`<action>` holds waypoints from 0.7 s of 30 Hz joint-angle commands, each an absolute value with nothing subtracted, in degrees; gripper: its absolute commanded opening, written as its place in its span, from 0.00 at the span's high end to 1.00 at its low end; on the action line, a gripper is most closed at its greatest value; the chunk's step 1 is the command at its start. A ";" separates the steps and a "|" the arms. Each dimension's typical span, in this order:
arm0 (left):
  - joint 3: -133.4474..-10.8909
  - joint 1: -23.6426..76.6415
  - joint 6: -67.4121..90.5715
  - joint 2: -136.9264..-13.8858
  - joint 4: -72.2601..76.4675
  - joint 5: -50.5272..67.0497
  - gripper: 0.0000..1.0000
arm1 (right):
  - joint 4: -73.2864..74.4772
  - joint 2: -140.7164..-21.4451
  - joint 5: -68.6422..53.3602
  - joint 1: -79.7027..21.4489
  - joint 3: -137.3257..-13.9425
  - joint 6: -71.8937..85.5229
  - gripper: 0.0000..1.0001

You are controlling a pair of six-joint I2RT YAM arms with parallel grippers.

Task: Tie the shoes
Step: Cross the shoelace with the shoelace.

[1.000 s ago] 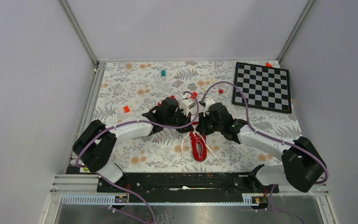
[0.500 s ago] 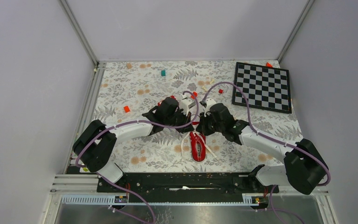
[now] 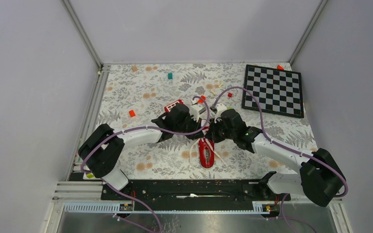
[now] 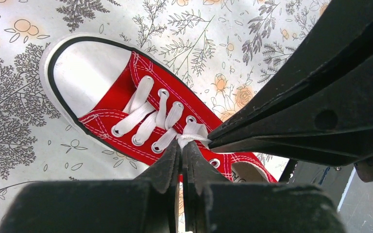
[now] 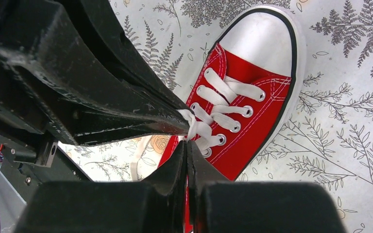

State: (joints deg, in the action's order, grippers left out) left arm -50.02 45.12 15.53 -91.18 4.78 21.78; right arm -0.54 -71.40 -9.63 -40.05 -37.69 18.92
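Note:
The red sneaker [image 3: 205,153] lies on the floral tablecloth between the two arms, with its white toe cap toward the back. My left gripper [image 3: 200,130] and right gripper [image 3: 212,130] meet tip to tip just above its upper eyelets. In the left wrist view the shoe [image 4: 121,97] is below my left gripper [image 4: 182,144], which is shut on a bunch of white lace [image 4: 193,132]. In the right wrist view the shoe [image 5: 252,104] lies to the right, and my right gripper [image 5: 187,144] is shut on the lace [image 5: 194,127] at the same spot.
A chessboard [image 3: 273,90] lies at the back right. A red block with white squares [image 3: 173,104] sits just behind the left gripper. Small coloured pieces are scattered further back: a green one [image 3: 170,75], a red one [image 3: 132,113] and another red one [image 3: 229,95]. Loose lace ends [image 3: 219,156] trail beside the shoe.
The right gripper has shut on the lace. Both grippers have shifted only slightly over the shoe. The left arm's shift has uncovered the red block behind it.

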 commanded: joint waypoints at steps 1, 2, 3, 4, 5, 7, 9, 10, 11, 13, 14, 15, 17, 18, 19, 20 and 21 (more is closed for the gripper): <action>-51.13 45.60 16.58 -91.37 8.67 18.52 1.00 | -0.68 -69.24 -10.97 -39.72 -38.01 19.43 1.00; -50.93 45.61 16.61 -91.01 8.81 18.27 1.00 | -0.89 -69.18 -11.23 -39.71 -37.97 19.56 1.00; -50.77 45.62 16.53 -90.66 8.93 17.99 1.00 | -1.00 -69.31 -11.55 -39.69 -38.12 19.76 1.00; -50.53 45.62 16.46 -90.17 9.07 17.79 1.00 | -1.09 -69.64 -12.05 -39.68 -38.24 19.83 1.00; -50.22 45.62 16.44 -89.65 9.46 17.80 1.00 | -1.32 -70.16 -12.76 -39.72 -38.39 19.95 1.00; -49.62 45.62 16.26 -88.98 10.19 17.83 1.00 | -2.14 -71.56 -13.62 -39.72 -38.25 20.38 1.00; -49.26 45.62 16.01 -88.71 10.52 18.20 1.00 | -3.24 -72.84 -14.28 -39.65 -37.66 21.00 1.00; -49.08 45.62 15.93 -88.75 10.73 18.61 1.00 | -3.78 -73.19 -14.21 -39.67 -37.35 21.31 1.00; -48.78 45.62 15.96 -88.88 10.99 19.03 1.00 | -4.37 -73.48 -14.18 -39.72 -37.03 21.55 1.00; -48.25 45.62 16.11 -89.16 11.69 19.65 1.00 | -4.65 -73.92 -13.92 -39.73 -36.88 21.91 1.00; -47.84 45.62 16.28 -89.34 12.14 20.16 1.00 | -4.54 -73.93 -13.82 -39.66 -36.91 22.03 1.00; -47.44 45.62 16.53 -89.38 12.78 20.55 1.00 | -4.31 -73.73 -13.55 -39.72 -37.03 22.06 0.97; -46.47 45.62 17.01 -89.18 14.26 21.17 1.00 | -3.52 -72.96 -12.49 -39.66 -37.23 22.04 0.90; -46.01 45.62 17.12 -89.10 15.04 21.25 1.00 | -2.98 -72.42 -11.88 -39.67 -37.29 21.92 0.89; -45.68 45.62 17.21 -88.99 15.49 21.31 1.00 | -2.54 -71.76 -11.32 -39.68 -37.40 21.89 0.87; -45.47 45.62 17.22 -88.91 15.63 21.30 1.00 | -2.21 -71.11 -10.85 -39.64 -37.47 21.76 0.86; -45.36 45.62 17.18 -88.80 15.66 21.27 1.00 | -1.65 -70.55 -10.46 -39.61 -37.56 21.61 0.85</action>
